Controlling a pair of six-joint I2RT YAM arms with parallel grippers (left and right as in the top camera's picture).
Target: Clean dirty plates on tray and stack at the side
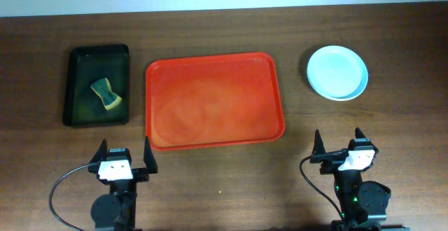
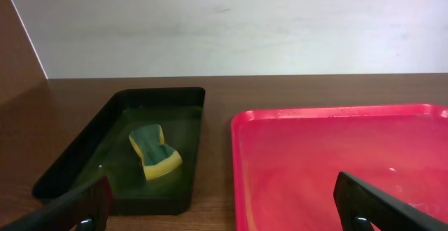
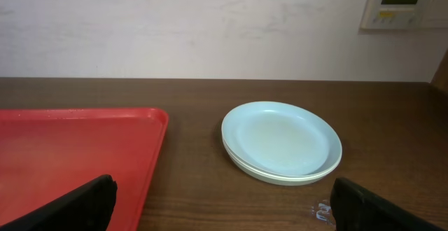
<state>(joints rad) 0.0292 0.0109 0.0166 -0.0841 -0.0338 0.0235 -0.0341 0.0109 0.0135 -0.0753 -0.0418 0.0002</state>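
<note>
The red tray (image 1: 213,99) lies in the middle of the table with no plates on it; it also shows in the left wrist view (image 2: 336,161) and the right wrist view (image 3: 70,161). The plates (image 1: 337,72) sit stacked at the far right, pale blue on top, with paler rims beneath in the right wrist view (image 3: 281,141). My left gripper (image 1: 126,162) is open and empty, near the tray's front left corner. My right gripper (image 1: 339,147) is open and empty, in front of the stack.
A dark green-black tub (image 1: 97,85) stands left of the tray and holds a green and yellow sponge (image 1: 106,94), which also shows in the left wrist view (image 2: 155,151). A small wet patch (image 3: 320,211) lies on the table near my right finger.
</note>
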